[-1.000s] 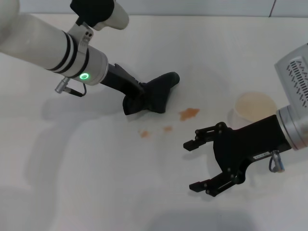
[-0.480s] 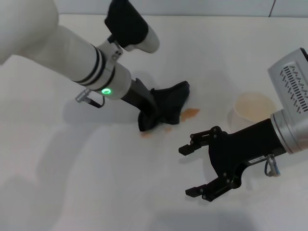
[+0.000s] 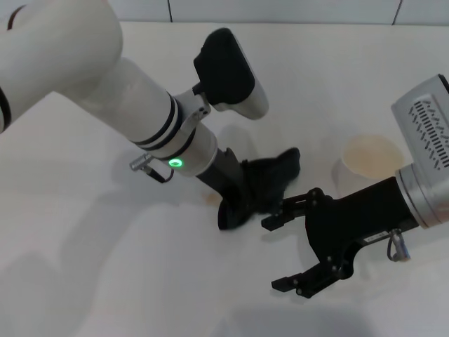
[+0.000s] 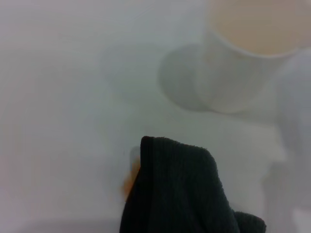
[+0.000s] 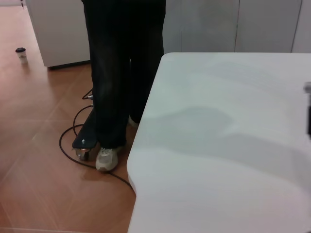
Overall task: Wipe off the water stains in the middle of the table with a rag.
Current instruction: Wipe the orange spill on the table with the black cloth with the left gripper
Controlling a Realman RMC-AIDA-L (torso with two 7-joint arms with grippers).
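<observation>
My left gripper [image 3: 235, 202] is shut on the black rag [image 3: 270, 179] and presses it down on the white table [image 3: 98, 281] at its middle. The rag lies over the orange-brown water stains. Only a small trace of stain [image 3: 209, 199] shows beside the gripper, and an orange edge [image 4: 128, 178] peeks out beside the rag [image 4: 180, 194] in the left wrist view. My right gripper [image 3: 276, 254] is open and empty, hovering just in front of the rag and close to it.
A white paper cup [image 3: 372, 158] stands to the right of the rag, close to my right arm; it also shows in the left wrist view [image 4: 243, 58]. The right wrist view shows the table's edge [image 5: 146, 145] and a person's legs [image 5: 121, 73] beside it.
My left gripper has dragged the rag to the right and toward me over the stains, which are now mostly covered. The right gripper has stayed nearly still.
</observation>
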